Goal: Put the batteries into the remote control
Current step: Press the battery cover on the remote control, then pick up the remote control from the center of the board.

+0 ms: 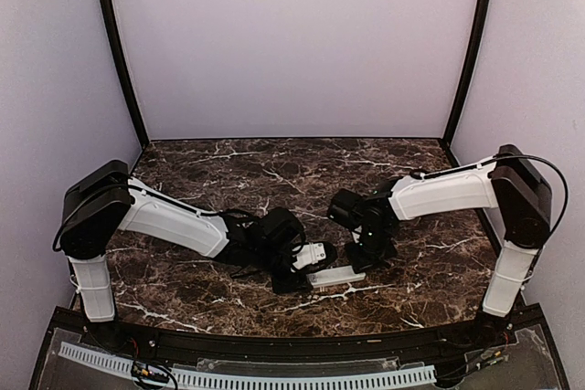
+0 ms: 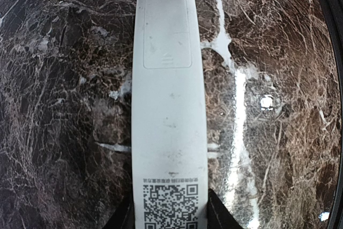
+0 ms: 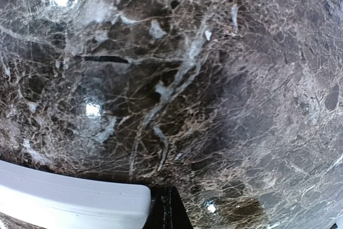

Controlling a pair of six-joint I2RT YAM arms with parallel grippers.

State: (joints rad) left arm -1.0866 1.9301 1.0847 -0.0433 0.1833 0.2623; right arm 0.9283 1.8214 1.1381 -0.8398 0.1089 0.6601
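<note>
1. The remote control (image 1: 335, 275) lies flat at the front middle of the marble table (image 1: 274, 171), between the two arms.
2. The left gripper (image 1: 309, 264) is at its left end, with fingers (image 2: 122, 219) on either side of it.
3. The right gripper (image 1: 368, 260) is just beside its right end.
4. The battery cover (image 2: 167, 30) faces up at the end away from the left gripper; the QR label (image 2: 170, 203) is at the flanked end.

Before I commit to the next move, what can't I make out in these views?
Batteries: none seen in any view, perhaps lost against the dark marble table.
Remote control, button face: turned away in the left wrist view; only its back shows.
Right gripper, fingertips: in sight at the right wrist view's bottom edge, but hidden by the arm from above.
</note>
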